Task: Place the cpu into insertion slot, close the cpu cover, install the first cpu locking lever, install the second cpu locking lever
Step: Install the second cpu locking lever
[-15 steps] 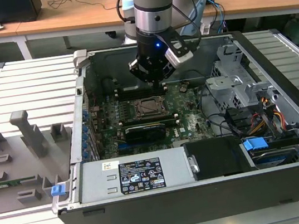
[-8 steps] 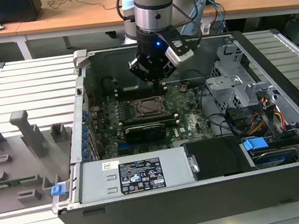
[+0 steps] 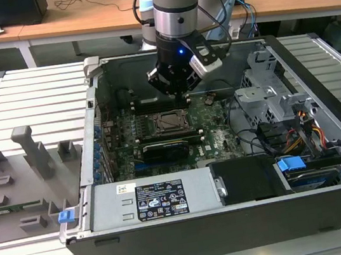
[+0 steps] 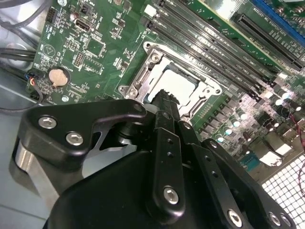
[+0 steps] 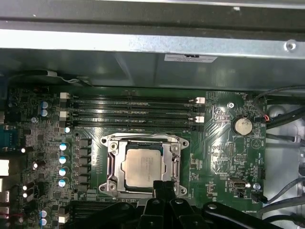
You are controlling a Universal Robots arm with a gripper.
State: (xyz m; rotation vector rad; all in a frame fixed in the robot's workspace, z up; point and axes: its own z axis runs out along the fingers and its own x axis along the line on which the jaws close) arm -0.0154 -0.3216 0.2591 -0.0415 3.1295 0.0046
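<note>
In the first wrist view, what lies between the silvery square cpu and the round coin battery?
In the first wrist view, the cpu cover's metal frame side, then green circuit board with small parts, lie between the cpu and the coin battery.

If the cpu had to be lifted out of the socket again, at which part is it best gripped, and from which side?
Probably from straight above, by two opposite edges. The cpu lies flat in the insertion slot, and the cpu cover frames it closely, so no sideways approach seems free. The gripper hovers at its near edge.
</note>
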